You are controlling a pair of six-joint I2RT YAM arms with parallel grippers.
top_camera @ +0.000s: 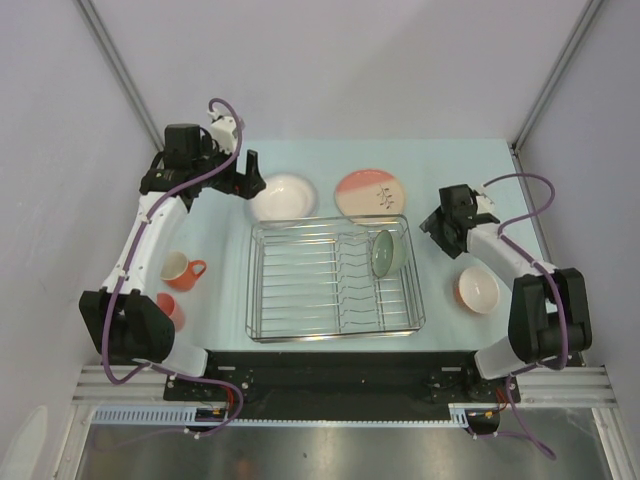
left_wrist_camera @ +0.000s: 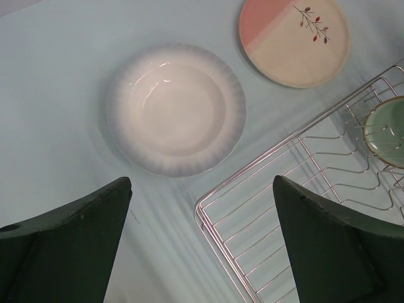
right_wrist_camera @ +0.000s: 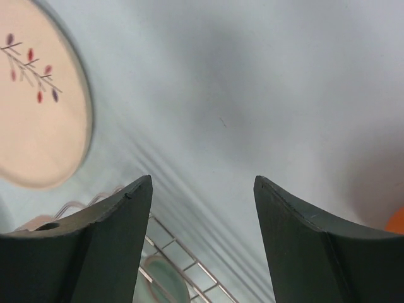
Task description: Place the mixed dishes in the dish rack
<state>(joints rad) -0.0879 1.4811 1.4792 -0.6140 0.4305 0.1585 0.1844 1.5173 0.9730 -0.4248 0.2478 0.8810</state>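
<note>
The white shallow bowl (left_wrist_camera: 177, 108) lies right way up on the bench, just beyond the far left corner of the dish rack (top_camera: 330, 335). The pink-and-cream plate (left_wrist_camera: 294, 39) lies flat to its right. Only the sage green bowl (top_camera: 387, 252) is loaded, standing on edge among the tines at the rack's right end. I judge the task barely begun, with the orange-outside bowl next.

My left pincer (left_wrist_camera: 202, 183) hangs above the bench just short of the white bowl, wide and empty. Gripping that bowl calls for dropping one finger inside the low rim and one outside. The wall is shallow, so I expect little to bite on.

My left arm reaches forward along the bench's left side, wrist turned inward. My right arm is folded back. Its pincer (right_wrist_camera: 203, 180), also wide and empty, sits just beside the rack's far right corner. The orange-outside bowl (top_camera: 478, 289), orange mug (top_camera: 180, 270) and small pink cup (top_camera: 170, 310) wait on the bench.
</note>
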